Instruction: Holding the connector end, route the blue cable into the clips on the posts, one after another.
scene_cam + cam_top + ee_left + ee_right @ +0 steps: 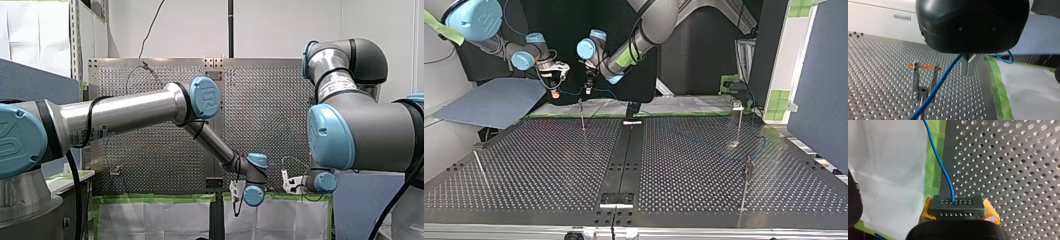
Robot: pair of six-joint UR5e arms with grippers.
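My right gripper point(958, 217) is shut on a black connector block point(957, 206), squeezed between its yellow pads point(991, 214). The blue cable point(940, 162) leaves the block's top face and runs ahead over the table edge. My left gripper point(968, 72) has its metal fingers shut on the same cable point(940, 82), which slants down past a metal clip post point(915, 80) with orange marks. In the top view my right gripper point(555, 91) and my left gripper point(588, 88) hang side by side above the table's far edge, just behind a thin post point(582, 114).
Further posts stand at the top view's right point(740, 122), right front point(746, 182) and left point(479, 167). A black rail point(624, 155) splits the perforated table. White cloth edged in green tape point(1028, 92) lies past the far edge, with a grey-blue sheet point(494, 102) beside it.
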